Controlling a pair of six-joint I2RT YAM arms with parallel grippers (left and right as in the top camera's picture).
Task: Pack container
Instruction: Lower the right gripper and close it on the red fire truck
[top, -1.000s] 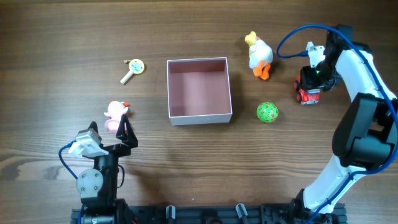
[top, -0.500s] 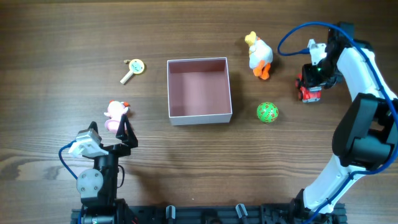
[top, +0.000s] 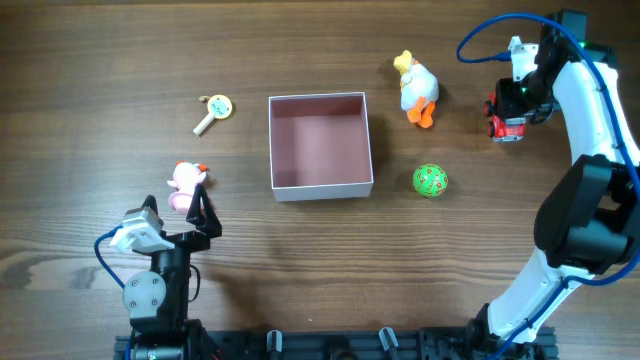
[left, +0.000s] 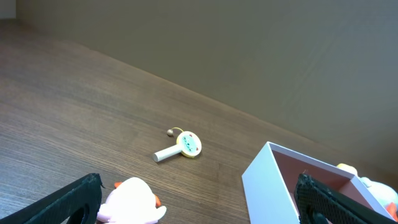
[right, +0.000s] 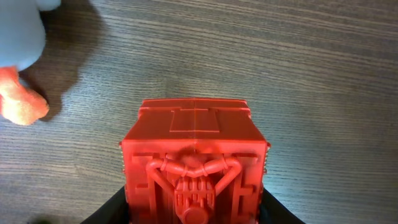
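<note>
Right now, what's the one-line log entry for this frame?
left gripper: open, near pink toy | right gripper: shut on red toy | box: empty

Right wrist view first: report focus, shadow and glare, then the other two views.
Right wrist: red toy sharp, duck at the top-left corner blurred, casting a soft shadow. Left wrist: wand toy crisp, the pink toy at the bottom edge soft. Overhead: even light, faint shadows, no glare on the container.
</note>
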